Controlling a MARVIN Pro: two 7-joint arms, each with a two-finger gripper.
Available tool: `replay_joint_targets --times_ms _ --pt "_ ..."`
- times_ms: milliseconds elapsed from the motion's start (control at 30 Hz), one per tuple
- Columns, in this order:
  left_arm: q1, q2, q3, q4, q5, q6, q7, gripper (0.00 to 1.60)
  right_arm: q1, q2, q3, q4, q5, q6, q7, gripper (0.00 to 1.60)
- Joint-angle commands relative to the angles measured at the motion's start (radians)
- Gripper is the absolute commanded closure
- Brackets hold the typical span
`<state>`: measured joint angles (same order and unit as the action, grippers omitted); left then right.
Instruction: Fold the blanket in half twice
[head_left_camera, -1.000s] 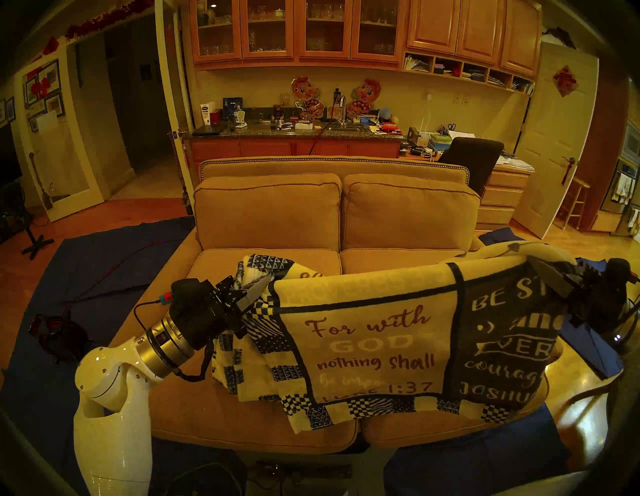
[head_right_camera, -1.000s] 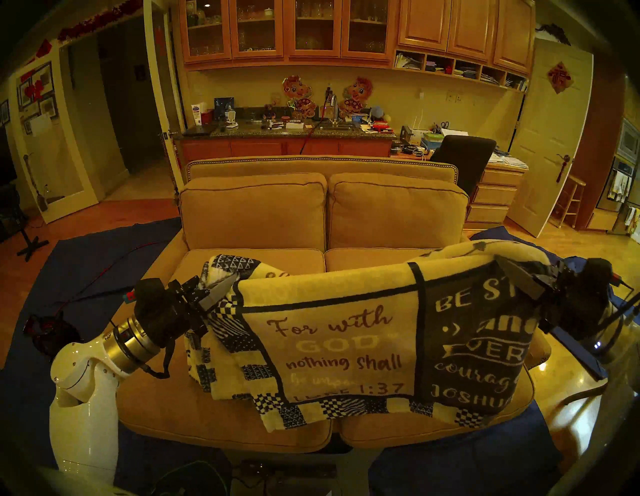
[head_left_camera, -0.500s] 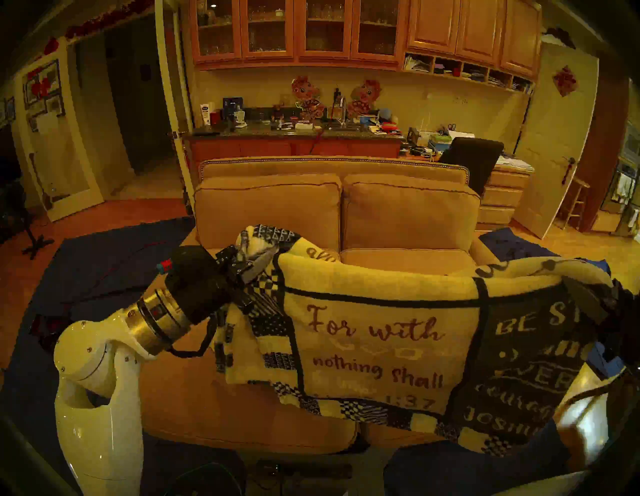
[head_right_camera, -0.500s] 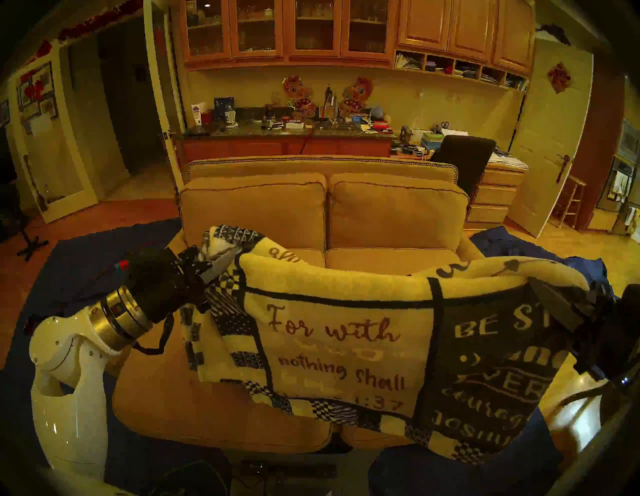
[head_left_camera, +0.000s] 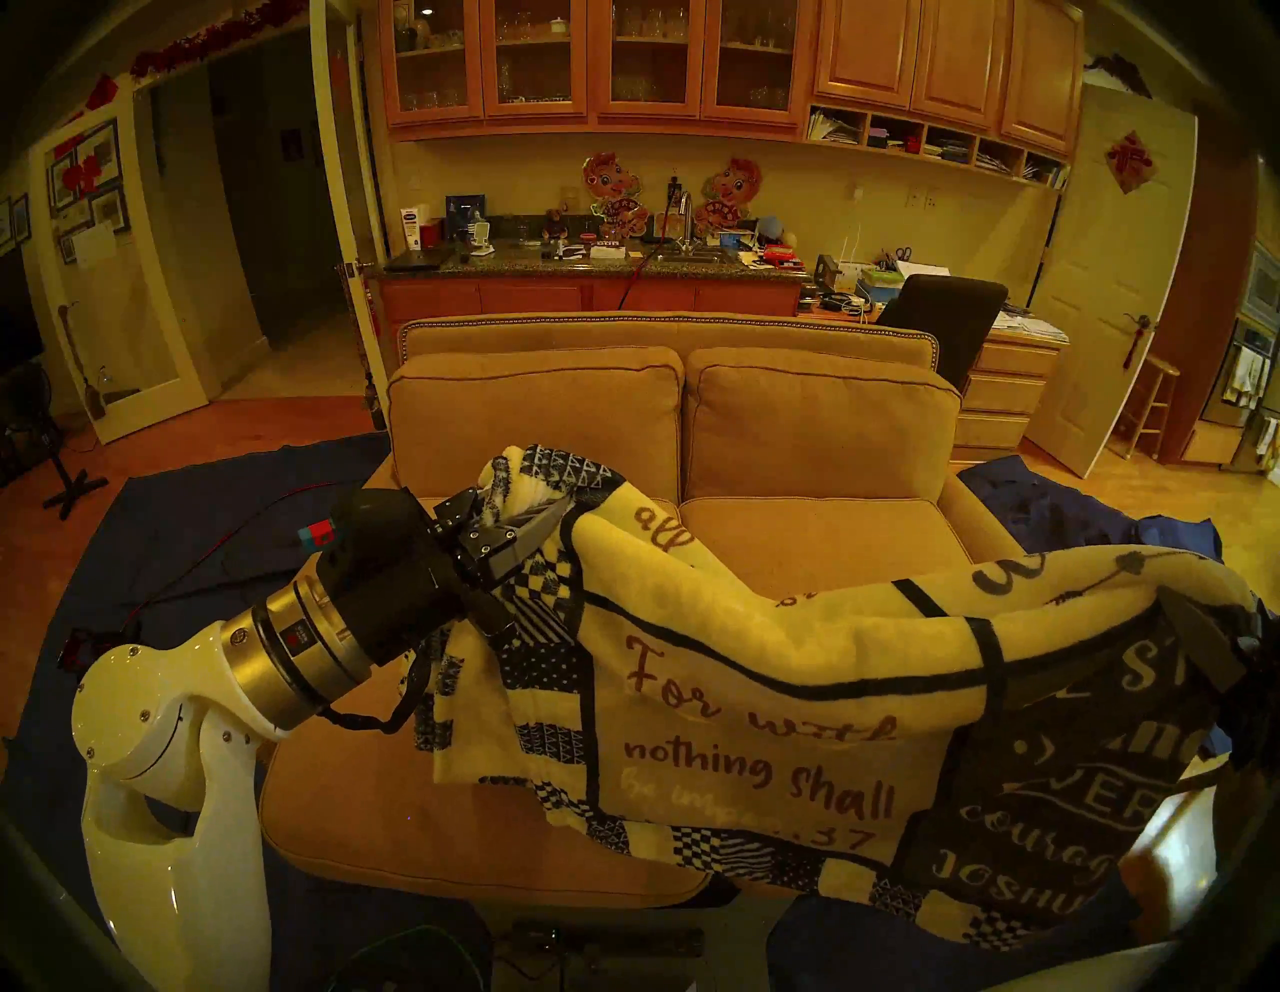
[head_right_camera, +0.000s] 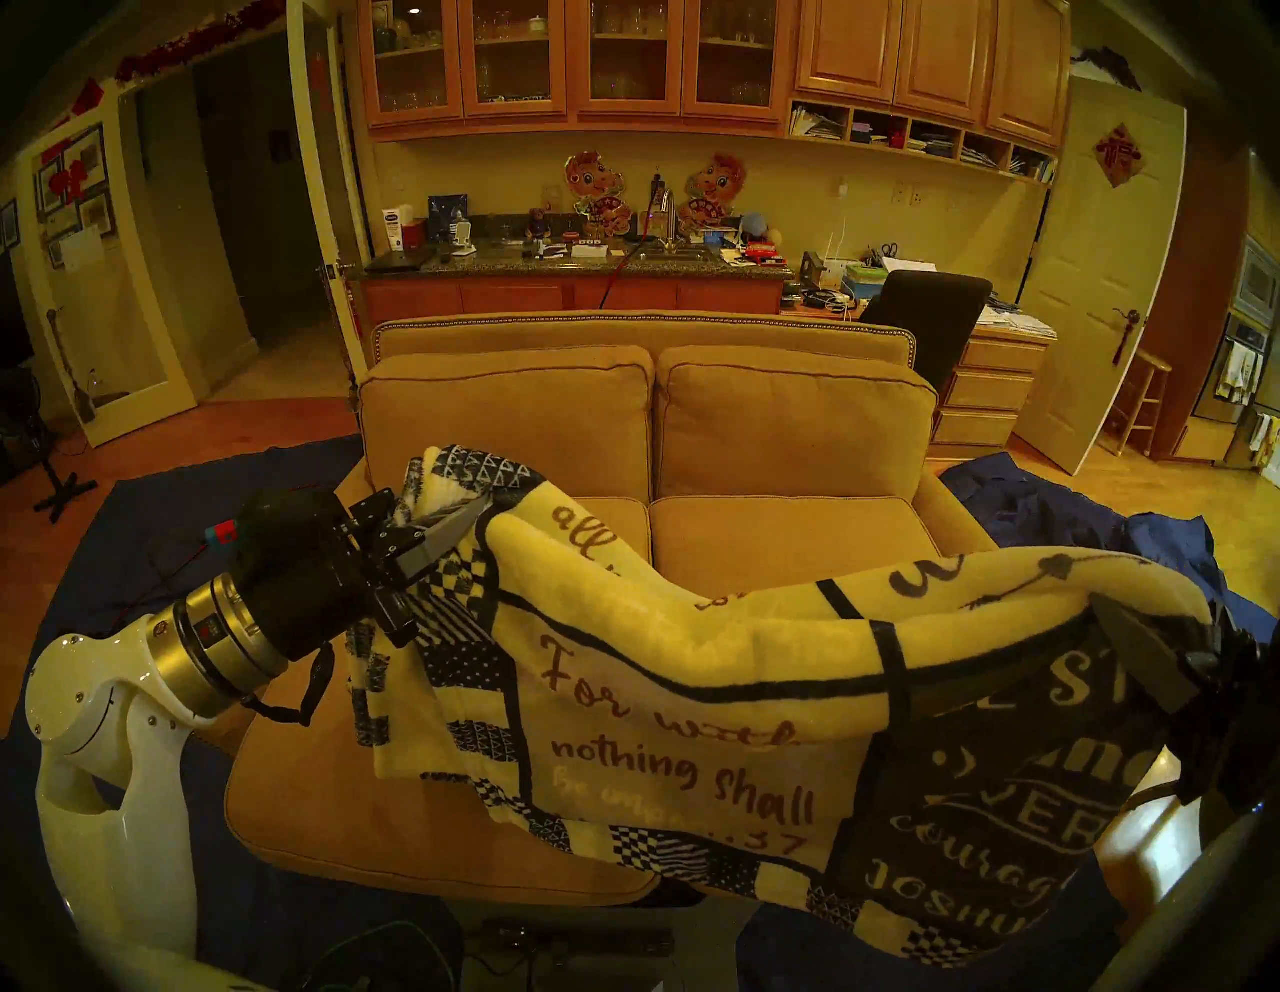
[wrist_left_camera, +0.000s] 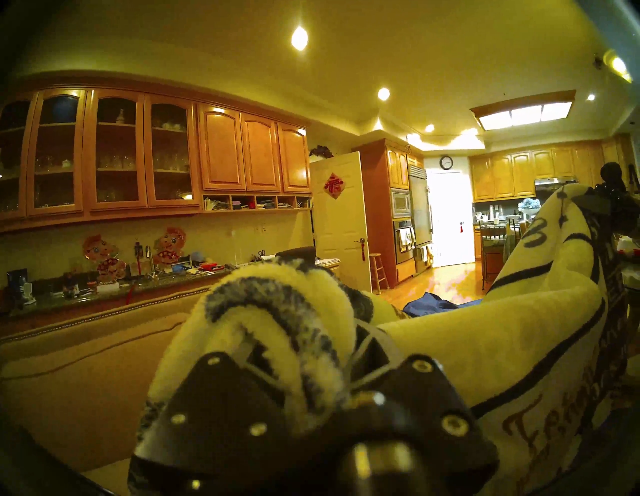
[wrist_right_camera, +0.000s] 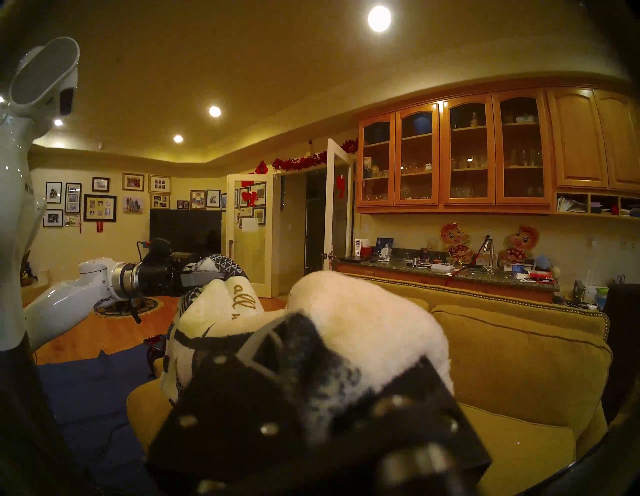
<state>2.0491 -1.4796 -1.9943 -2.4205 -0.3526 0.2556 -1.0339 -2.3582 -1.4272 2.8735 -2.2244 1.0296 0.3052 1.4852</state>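
- The blanket (head_left_camera: 796, 700) is being held up in the air in front of the sofa (head_left_camera: 665, 429), stretched between the two arms, with its lower edge hanging over the front of the seat cushions.
- Seen from the head, the left gripper (head_left_camera: 537, 530) is sitting at about nine o'clock of the cloth, its jaws nearly closed and pinching a bunched corner of the checkered border.
- The right gripper (head_left_camera: 1195, 641) is lying at about three o'clock, close to the dark rim; its jaws are clamped almost fully on the upper edge by the navy panel, as the right wrist view (wrist_right_camera: 304, 350) is confirming.
- The top edge is sagging between the two grips, dipping toward the middle, and a roll of cream fleece is being pushed over the text panel.
- A slip is being risked at the left grip: several thick layers are wadded there, and plush fleece is judged to slide easily under a pull.
- An uneven fold is being risked as well, since the top edge is sagging between the two held points and the slack cloth could crease crookedly when laid down.
- The dangling lower edge could be dragged across or snagged on the cushion front toward six o'clock.
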Motion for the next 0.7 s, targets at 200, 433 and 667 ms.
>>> replay_joint_targets --times_ms 200,433,667 --pt "0.049 -0.038 -0.072 -0.023 -0.092 -0.072 -0.080 1.60 -0.035 -0.027 0.006 -0.039 0.104 -0.050 -0.002 1.60" --pt "0.074 -0.051 -0.082 -0.023 -0.125 -0.081 -0.122 1.60 -0.051 -0.026 0.006 -0.059 0.132 -0.071 -0.002 1.60" --pt "0.062 -0.052 -0.070 -0.023 -0.152 -0.069 -0.147 1.60 -0.042 0.030 0.006 -0.072 0.152 -0.087 -0.036 1.60"
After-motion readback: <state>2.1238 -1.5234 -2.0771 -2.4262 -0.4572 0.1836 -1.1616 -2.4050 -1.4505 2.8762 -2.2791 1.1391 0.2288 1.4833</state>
